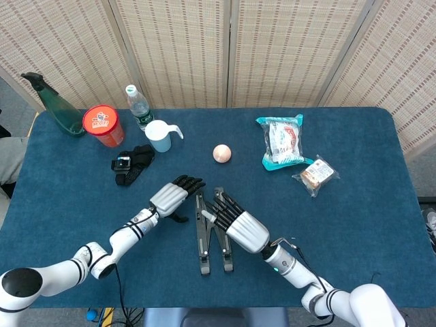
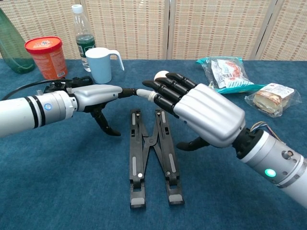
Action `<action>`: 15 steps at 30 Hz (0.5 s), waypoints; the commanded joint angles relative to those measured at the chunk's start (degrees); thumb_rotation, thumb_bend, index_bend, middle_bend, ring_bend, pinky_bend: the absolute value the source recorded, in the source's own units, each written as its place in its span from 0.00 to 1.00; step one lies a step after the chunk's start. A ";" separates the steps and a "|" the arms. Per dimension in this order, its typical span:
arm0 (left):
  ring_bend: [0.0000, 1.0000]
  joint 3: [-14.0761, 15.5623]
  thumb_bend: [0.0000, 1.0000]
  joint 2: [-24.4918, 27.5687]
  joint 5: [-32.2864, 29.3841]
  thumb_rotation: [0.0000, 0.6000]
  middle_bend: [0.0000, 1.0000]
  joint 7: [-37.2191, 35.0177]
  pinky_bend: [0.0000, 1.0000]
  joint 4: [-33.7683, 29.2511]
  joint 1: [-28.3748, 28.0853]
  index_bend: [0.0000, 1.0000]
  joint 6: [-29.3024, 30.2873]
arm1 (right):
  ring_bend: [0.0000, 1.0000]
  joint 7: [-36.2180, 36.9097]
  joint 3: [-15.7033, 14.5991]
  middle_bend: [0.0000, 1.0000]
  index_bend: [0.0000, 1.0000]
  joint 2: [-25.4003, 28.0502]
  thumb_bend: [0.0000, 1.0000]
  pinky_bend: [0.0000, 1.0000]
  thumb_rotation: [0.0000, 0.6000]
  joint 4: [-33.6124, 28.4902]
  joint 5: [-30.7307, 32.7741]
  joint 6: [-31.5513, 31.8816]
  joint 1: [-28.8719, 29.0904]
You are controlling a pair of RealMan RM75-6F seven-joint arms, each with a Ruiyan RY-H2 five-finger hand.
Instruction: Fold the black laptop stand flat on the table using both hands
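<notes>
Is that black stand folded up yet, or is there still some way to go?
Mostly done: the laptop stand lies flat on the table, its two bars nearly parallel. A narrow gap remains between them. The left hand and right hand hover above, holding nothing.

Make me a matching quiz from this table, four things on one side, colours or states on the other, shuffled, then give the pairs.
Things:
1. laptop stand
2. tub
3. mug
4. ball

Colours or states:
A. red, with a lid
B. pale blue, with a handle
C. black, legs nearly closed, on the table
D. peach, round

Pairs: 1-C, 2-A, 3-B, 4-D
</notes>
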 commanded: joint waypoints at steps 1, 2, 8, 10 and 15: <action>0.01 -0.24 0.15 1.55 -0.55 1.00 0.01 0.88 0.00 -1.29 0.84 0.00 0.88 | 0.00 -0.44 -0.77 0.00 0.00 6.85 0.00 0.00 1.00 -9.20 -0.62 -0.83 0.52; 0.01 -0.34 0.15 2.04 -0.70 1.00 0.01 1.21 0.00 -1.74 1.09 0.00 1.21 | 0.00 -0.19 -0.89 0.00 0.00 8.68 0.00 0.00 1.00 -12.09 -0.46 -1.86 0.84; 0.01 -1.69 0.15 5.09 -2.76 1.00 0.01 2.79 0.00 -4.71 2.95 0.00 3.23 | 0.00 2.37 -1.03 0.00 0.00 23.03 0.00 0.00 1.00 -32.66 0.61 -14.06 6.84; 0.01 -2.08 0.15 5.99 -3.61 1.00 0.01 2.86 0.00 -5.49 3.75 0.00 3.80 | 0.00 3.28 -0.77 0.00 0.00 26.80 0.00 0.00 1.00 -37.27 0.73 -18.23 9.30; 0.01 -2.63 0.15 7.86 -5.07 1.00 0.01 3.70 0.00 -7.11 5.58 0.00 5.26 | 0.00 6.70 -1.28 0.00 0.00 32.72 0.00 0.00 1.00 -42.62 0.52 -28.21 15.02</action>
